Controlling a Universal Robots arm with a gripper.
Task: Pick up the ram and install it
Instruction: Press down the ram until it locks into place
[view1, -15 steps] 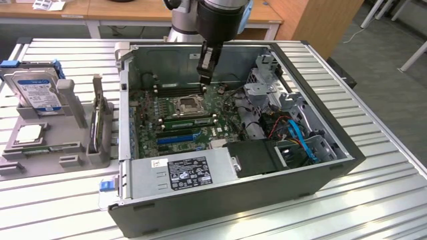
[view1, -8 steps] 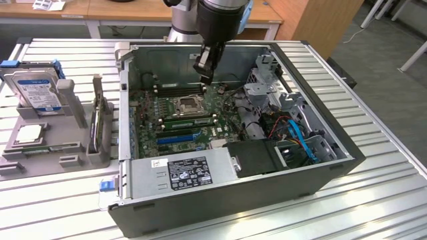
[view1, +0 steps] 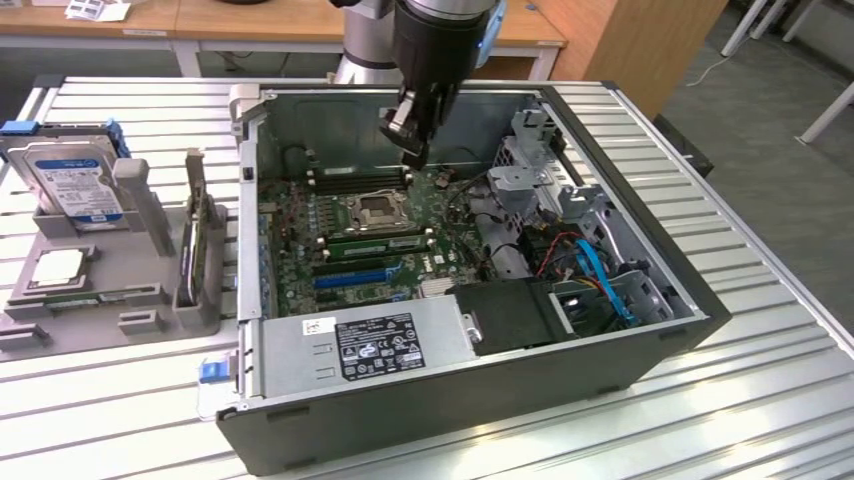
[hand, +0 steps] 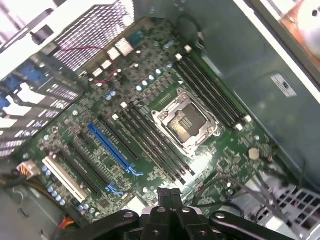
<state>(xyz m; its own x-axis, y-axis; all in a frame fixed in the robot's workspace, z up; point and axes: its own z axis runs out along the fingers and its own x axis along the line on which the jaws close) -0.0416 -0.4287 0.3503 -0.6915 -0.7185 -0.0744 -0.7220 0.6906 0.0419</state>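
A robotics lab or workshop is showing here: an opened computer case (view1: 467, 290) is lying on a slatted metal desk (view1: 747, 200), a grey fixture (view1: 120, 290) is sitting by the desk's edge holding a hard drive (view1: 74, 180), and wooden office furniture (view1: 267, 20) is standing behind.

The arm (view1: 430, 35) comes down from above in the exterior view, its dark wrist pointing steeply downward; the gripper (view1: 411, 140) hangs at its end — fingers pressed together, nothing between them; the wrist view shows the closed fingertips (hand: 170, 196) side by side.
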